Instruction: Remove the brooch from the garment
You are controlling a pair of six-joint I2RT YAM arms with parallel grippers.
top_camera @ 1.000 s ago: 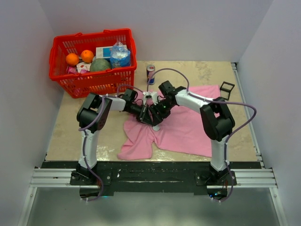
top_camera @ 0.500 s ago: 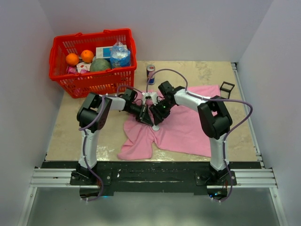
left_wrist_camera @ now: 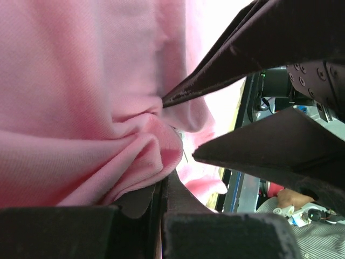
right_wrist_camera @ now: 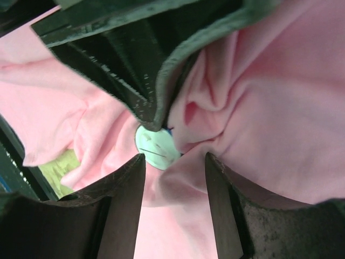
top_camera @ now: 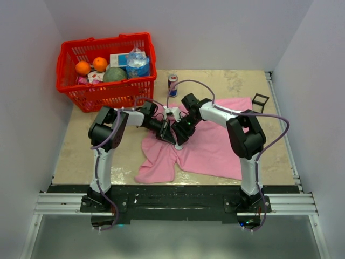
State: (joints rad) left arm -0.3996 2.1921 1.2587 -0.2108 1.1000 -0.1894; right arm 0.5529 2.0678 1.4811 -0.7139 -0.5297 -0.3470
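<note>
The pink garment [top_camera: 215, 145] lies crumpled across the table. On it, the brooch [right_wrist_camera: 156, 147] is a small whitish disc; from above, the brooch [top_camera: 178, 145] is only a pale spot just below both gripper tips. My left gripper [left_wrist_camera: 161, 186] is shut on a bunched fold of the garment [left_wrist_camera: 81, 81], and its dark fingers [right_wrist_camera: 145, 70] pinch the cloth right beside the brooch. My right gripper [right_wrist_camera: 173, 162] is open, one fingertip just under the disc's edge, with a ridge of the garment [right_wrist_camera: 269, 108] between its fingers. Neither fingertip clasps the disc.
A red basket [top_camera: 105, 70] with oranges and a bottle stands at the back left. A drink can [top_camera: 172, 84] is just behind the garment. A small black frame cube [top_camera: 260, 102] sits at the cloth's far right corner. Walls close in on both sides.
My right arm has edged slightly left, toward the left gripper, its jaws staying apart. The left gripper has kept its hold on the fold and has not moved.
</note>
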